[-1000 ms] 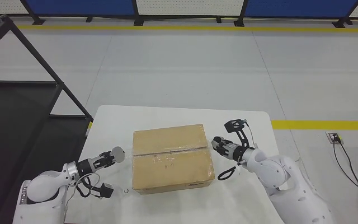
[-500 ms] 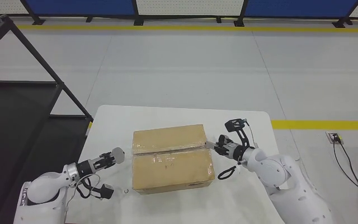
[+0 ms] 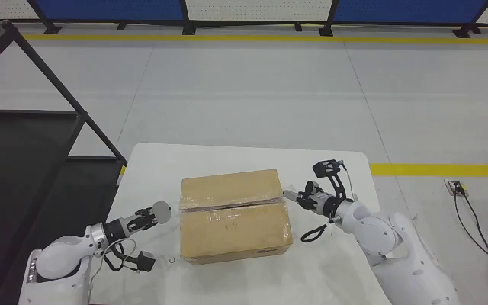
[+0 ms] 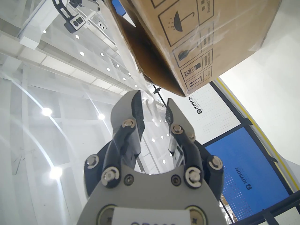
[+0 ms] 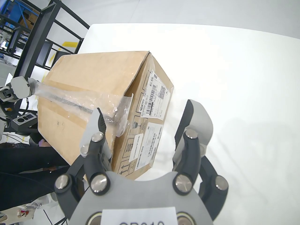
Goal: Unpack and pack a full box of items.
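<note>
My left gripper [image 4: 152, 105] is part open and opening, with the loose end of a crumpled strip of clear packing tape [image 5: 70, 95] between its parted fingers. From there the strip runs along the top seam of the brown cardboard box [image 3: 232, 217], which stands just beside that gripper. My right gripper [image 5: 144, 120] is spread wide and holds nothing. It sits at the opposite end of the box, with one finger over the top edge where the tape folds down the labelled side. The other finger is out over the white rectangular table [image 3: 229, 156]. The box stands in the middle of that table, with one arm at either end.
</note>
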